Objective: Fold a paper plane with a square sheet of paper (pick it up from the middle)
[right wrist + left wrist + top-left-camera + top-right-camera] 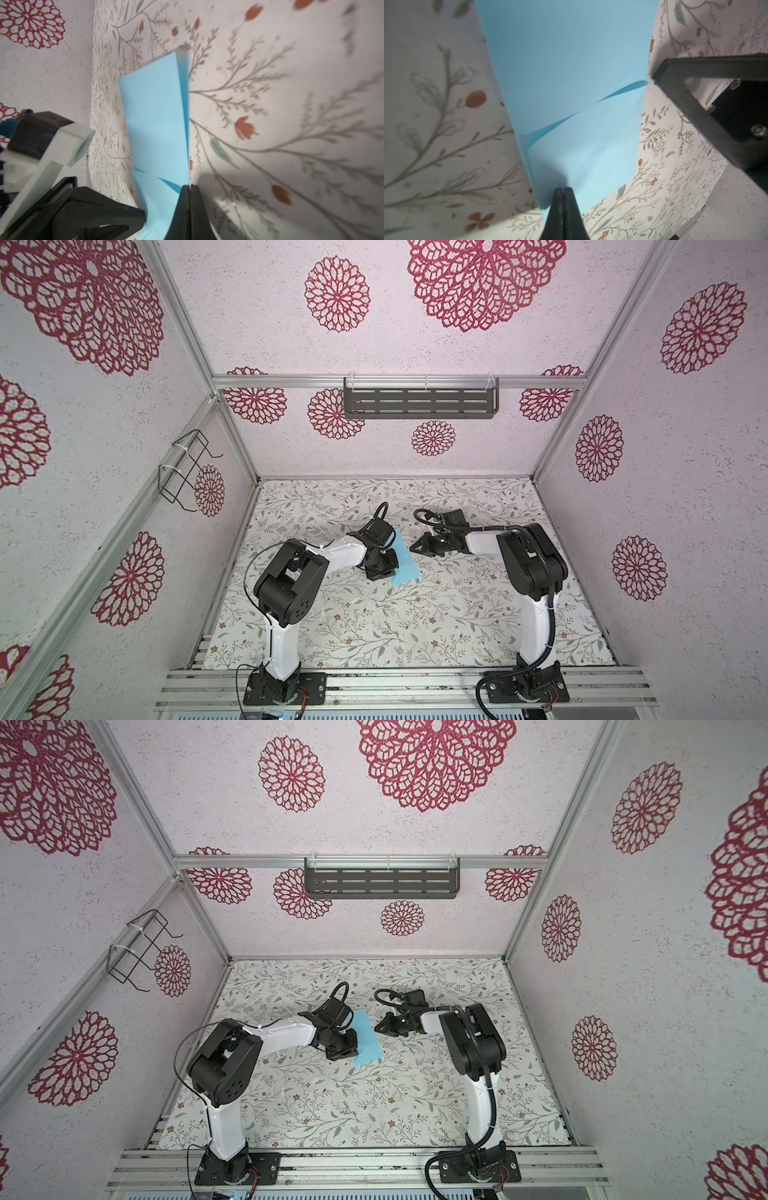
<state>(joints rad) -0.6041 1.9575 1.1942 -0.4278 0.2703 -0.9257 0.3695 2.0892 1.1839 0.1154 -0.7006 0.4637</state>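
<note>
The half-folded square sheet of paper (406,568) lies mid-frame on the desk (415,626). Our left hand (563,190) and right hand (189,187), both clenched and empty, sit at its edges. We should press steadily along the crease.

Paper (407,568) thin, smooth, matt light blue; table cover (415,626) matt, flat floral print; walls (685,489) rough, grainy, matt; frame rails (291,382) bare brushed metal with a dull sheen; shelf (419,404) dark matt perforated metal; arms (340,556) smooth, slightly glossy white plastic shells with matt black plastic joints.
</note>
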